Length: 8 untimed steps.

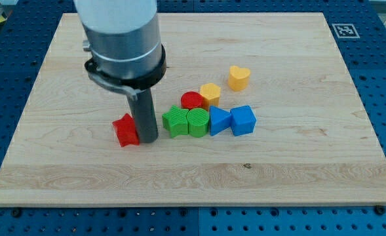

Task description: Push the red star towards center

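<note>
The red star (124,130) lies on the wooden board (199,177), left of the board's middle. My tip (147,139) stands right against the star's right side, between the star and the green blocks. The rod hangs from the grey arm housing (122,39) at the view's top left. A row of blocks sits to the right of my tip: a green star-like block (174,122), a green round block (197,122), a blue triangle (218,121) and a blue cube (243,120).
A red round block (192,100) and a yellow hexagon-like block (210,94) sit just above the row. A yellow heart (239,77) lies further up right. A marker tag (345,29) is at the board's top right corner.
</note>
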Tool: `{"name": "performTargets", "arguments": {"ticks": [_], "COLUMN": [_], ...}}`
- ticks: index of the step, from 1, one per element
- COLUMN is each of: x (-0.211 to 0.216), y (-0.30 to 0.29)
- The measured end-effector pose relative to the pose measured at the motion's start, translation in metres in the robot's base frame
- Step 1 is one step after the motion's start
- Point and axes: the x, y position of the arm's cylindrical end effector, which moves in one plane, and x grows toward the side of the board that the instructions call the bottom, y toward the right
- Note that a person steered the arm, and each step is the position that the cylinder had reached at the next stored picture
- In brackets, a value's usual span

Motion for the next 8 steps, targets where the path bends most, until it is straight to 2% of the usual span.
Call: {"name": "performTargets", "arguments": {"ticks": [1,2,5,8], "x": [-0.025,-0.022,0.034,0.042], "y": [0.0,0.0,0.001,-0.03]}}
